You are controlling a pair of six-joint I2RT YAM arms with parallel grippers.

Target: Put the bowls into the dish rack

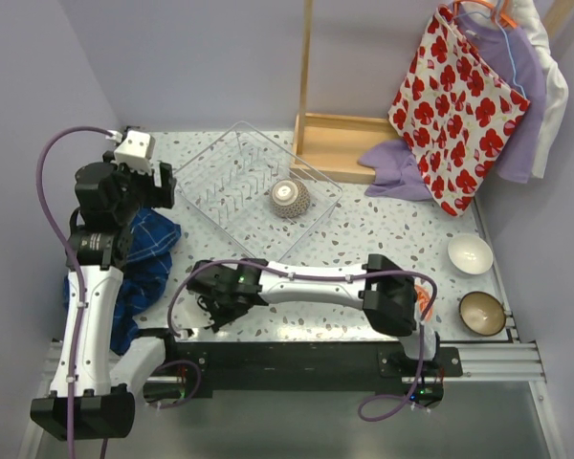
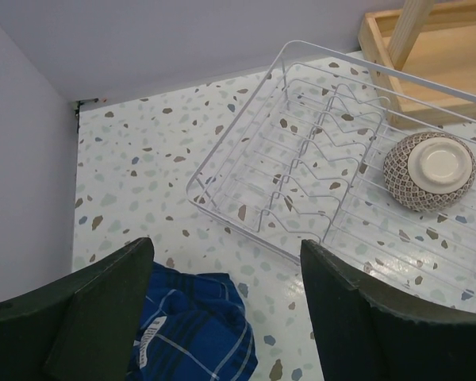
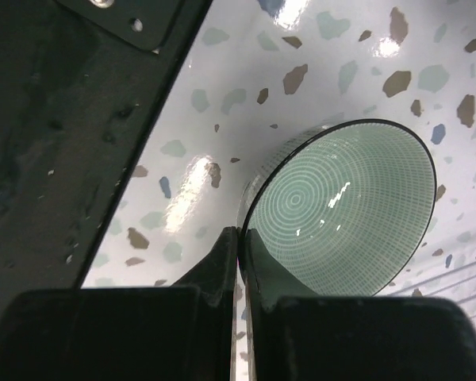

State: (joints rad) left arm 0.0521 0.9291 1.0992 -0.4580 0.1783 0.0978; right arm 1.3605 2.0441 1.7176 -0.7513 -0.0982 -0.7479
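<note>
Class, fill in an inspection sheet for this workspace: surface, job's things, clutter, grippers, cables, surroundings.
Surface: speckled table, no spills seen.
Job's things: clear dish rack holds one net-patterned bowl, upside down; white bowl and brown bowl sit at right.
Clutter: blue plaid cloth; purple cloth; wooden box.
Grippers: left gripper open, empty; right gripper shut on pale green bowl, at its rim.
Cables: purple cables loop off both arms.
Surroundings: lilac walls; floral bag hanging.

Left tool (image 2: 226, 317) wide, right tool (image 3: 239, 240) tight.
</note>
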